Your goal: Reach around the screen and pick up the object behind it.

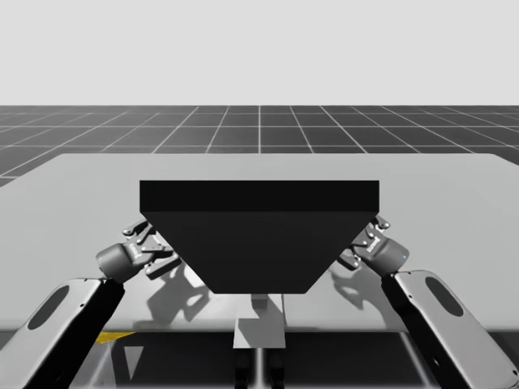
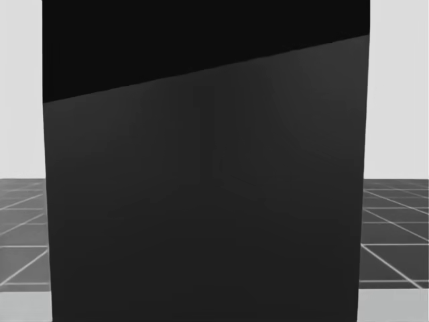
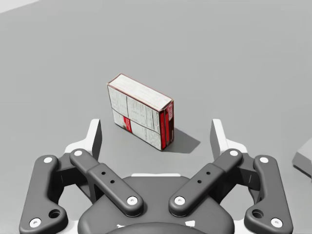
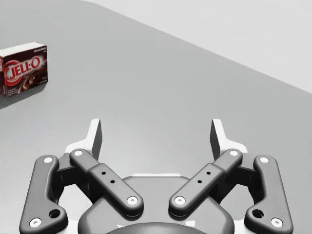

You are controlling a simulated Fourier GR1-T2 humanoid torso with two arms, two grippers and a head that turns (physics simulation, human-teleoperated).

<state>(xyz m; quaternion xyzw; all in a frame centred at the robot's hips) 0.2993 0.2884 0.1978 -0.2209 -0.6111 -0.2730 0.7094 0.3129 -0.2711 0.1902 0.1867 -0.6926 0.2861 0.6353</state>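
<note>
Now: box just ahead of L claw, long axis skewed to finger line; L arm nearer, R claw well apart. Both claws wide open, empty.

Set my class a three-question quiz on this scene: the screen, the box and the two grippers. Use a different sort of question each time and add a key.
1. True or false: the left gripper is shut on the small box.
2. In the high view, the black screen stands: A) between the two grippers; B) left of both; C) right of both.
3. Fill in: the right gripper has its fingers ____.
Key: 1 false, it is open, with the box ahead of it; 2 A; 3 open.
</note>
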